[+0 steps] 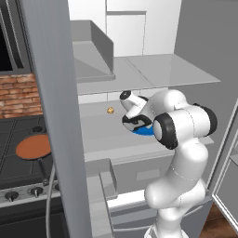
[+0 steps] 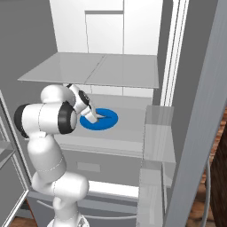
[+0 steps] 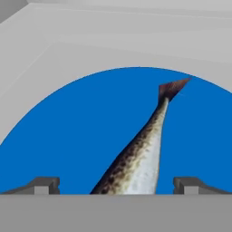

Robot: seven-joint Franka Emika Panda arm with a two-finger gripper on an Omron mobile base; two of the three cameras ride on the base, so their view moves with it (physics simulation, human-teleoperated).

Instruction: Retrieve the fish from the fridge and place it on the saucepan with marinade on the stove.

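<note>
no readable text, no labels, no brands, no numbers, no signs anywhere

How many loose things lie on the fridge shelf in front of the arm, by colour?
Blue: 1, the round flat blue plate
Grey-silver: 1, the slim speckled fish on that plate
Yellow-orange: 1, the tiny lump
Total: 3

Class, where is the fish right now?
In the hand view the fish lies on the blue plate on a fridge shelf, tail pointing away, between the open hand's fingertips.
</note>
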